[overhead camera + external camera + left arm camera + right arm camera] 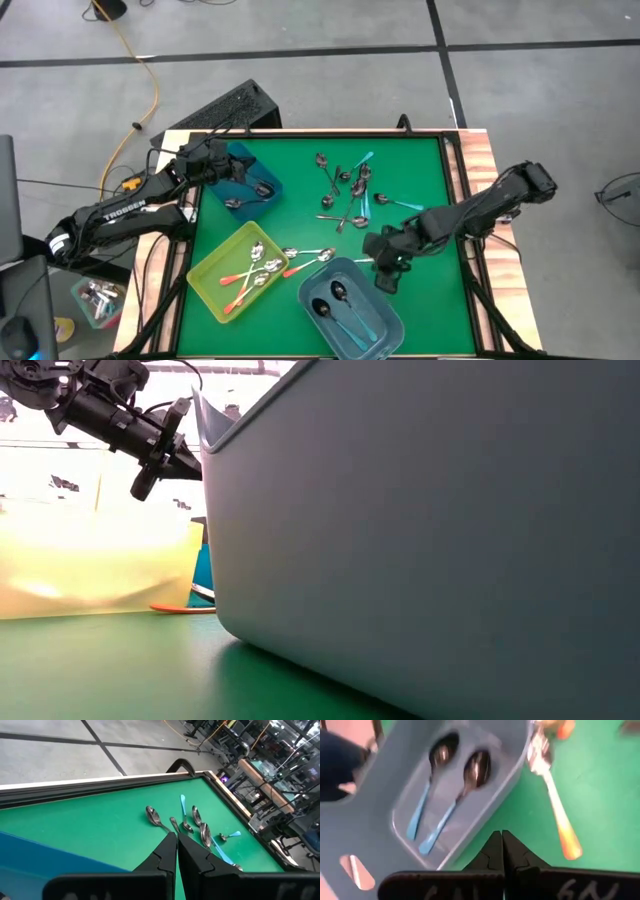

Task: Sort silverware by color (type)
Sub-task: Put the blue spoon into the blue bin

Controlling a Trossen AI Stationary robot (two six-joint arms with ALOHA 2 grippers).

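spoons lie heaped mid-desk, mixed teal and grey, well beyond the grey bin as i look down on it. that bin holds two teal spoons; the yellow bin beside it holds orange ones, and the blue bin has grey ones. between the yellow and grey bins a couple of orange spoons sit loose on the green desk.

my right claw hangs just off the grey bin's rim, fingers pinched together, holding nothing. from its wrist i see an orange spoon right outside that rim, handle running roughly in line with the claw's reach. my left claw is over the blue bin, also pinched closed and empty, facing the heap.

i judge the right arm nearer the loose orange spoons, the left about as near the heap; either must spread its fingers first.
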